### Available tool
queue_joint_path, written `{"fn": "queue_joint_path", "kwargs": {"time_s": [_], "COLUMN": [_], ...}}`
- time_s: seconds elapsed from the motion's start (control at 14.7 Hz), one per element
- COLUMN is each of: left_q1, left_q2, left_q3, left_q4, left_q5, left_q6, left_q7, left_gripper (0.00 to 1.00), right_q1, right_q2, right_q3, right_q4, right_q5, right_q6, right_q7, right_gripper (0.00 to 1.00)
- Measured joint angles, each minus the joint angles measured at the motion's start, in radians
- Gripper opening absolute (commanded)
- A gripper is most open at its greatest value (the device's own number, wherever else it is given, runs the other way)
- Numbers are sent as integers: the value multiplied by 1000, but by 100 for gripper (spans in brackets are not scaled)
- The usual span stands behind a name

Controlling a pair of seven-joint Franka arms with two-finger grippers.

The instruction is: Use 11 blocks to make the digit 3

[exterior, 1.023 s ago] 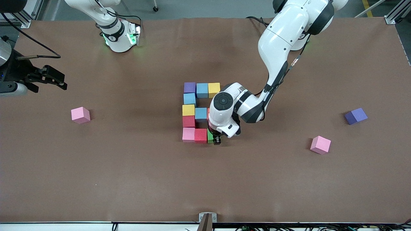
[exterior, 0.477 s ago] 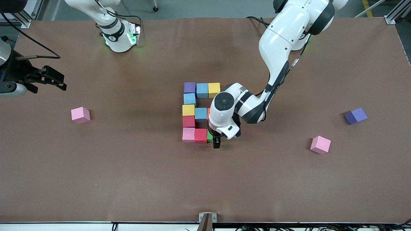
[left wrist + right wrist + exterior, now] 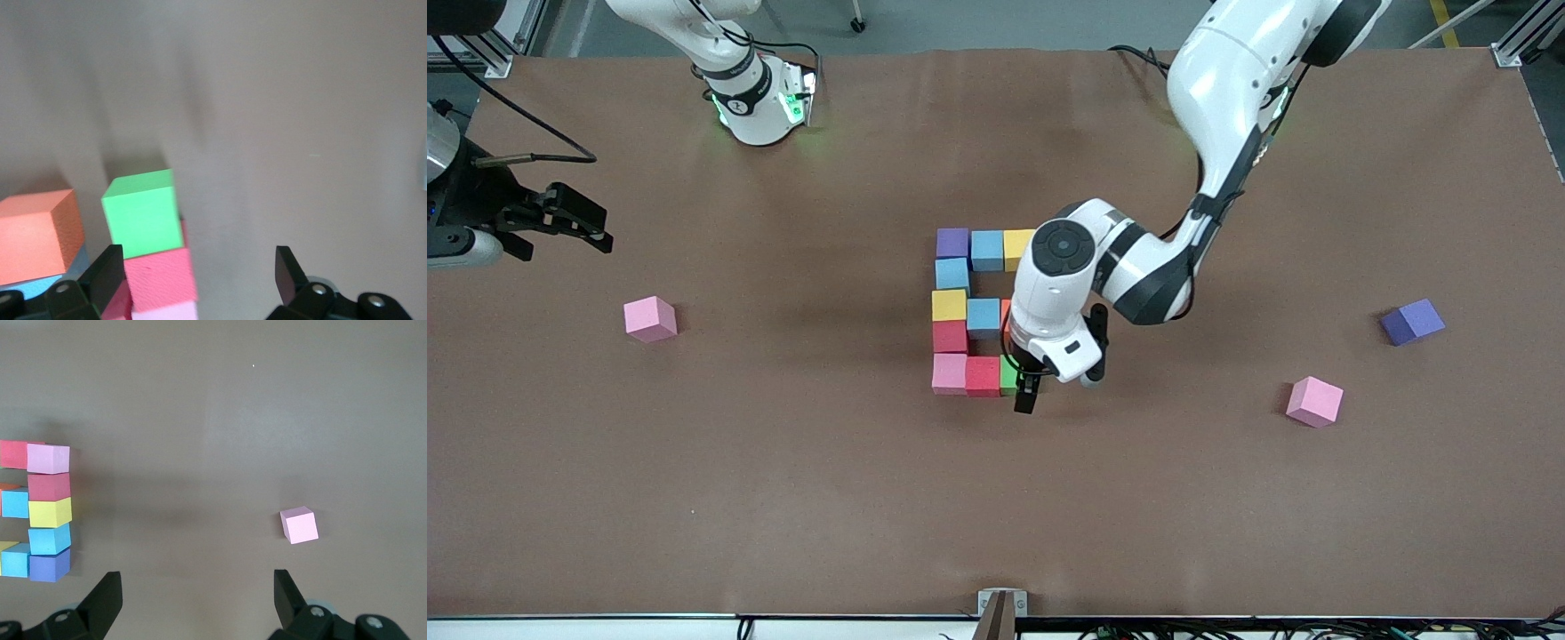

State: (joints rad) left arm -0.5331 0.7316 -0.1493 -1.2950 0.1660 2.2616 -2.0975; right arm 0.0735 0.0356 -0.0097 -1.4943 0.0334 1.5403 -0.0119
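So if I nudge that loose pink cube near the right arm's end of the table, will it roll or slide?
The small matte pink cube will probably slide rather than roll: its faces are flat, and it rests on one. Its edges look crisp, so it is likely stiff. A push off its centre may turn it, since it lies alone on the brown table, and the surface looks matte.

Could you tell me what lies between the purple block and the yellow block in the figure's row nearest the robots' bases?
A light blue block sits between the purple block and the yellow block, touching both, as the front view shows.
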Motion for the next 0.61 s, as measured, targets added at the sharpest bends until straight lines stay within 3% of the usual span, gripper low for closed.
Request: {"fn": "queue_joint_path", "kwargs": {"time_s": [0.61], "left_q1": [247], "left_q2": [-300], "left_q3": [-6], "left_q4": [6], "left_q5": [-13], "left_q6": [-457], "left_q7": [857], "left_gripper": [100], "right_q1": [1], "right_q2": [0], "right_q3": [2], "right_q4": [0], "right_q5": [0], "right_q6": [8], "right_q7": [0], "right_gripper": [100]}}
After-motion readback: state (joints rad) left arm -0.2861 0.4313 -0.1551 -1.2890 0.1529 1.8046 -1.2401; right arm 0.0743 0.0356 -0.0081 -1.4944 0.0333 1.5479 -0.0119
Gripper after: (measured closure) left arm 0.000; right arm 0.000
